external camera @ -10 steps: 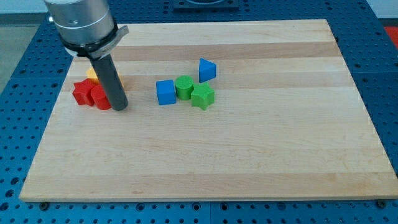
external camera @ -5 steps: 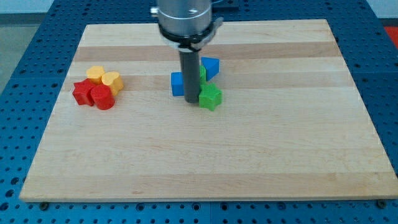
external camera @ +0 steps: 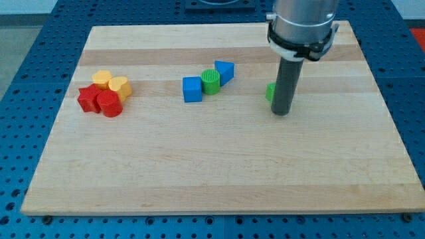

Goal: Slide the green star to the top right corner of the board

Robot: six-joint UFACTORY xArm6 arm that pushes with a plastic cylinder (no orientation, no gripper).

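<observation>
Now my tip (external camera: 281,113) hides green star (external camera: 270,92).

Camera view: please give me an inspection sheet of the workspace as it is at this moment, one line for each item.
Surface: wooden board, pale, lying flat.
Job's things: green star, mostly hidden behind the rod, only a green edge shows; it sits right of the board's middle, not yet in the top right corner.
Clutter: blue cube, green cylinder and blue triangular block in a diagonal row; at the view's left, two red blocks and two yellow blocks clustered together.
Grippers: none; my tip rests just right of and below the green star.
Cables: nothing seen.
Surroundings: blue perforated table around the board.
</observation>
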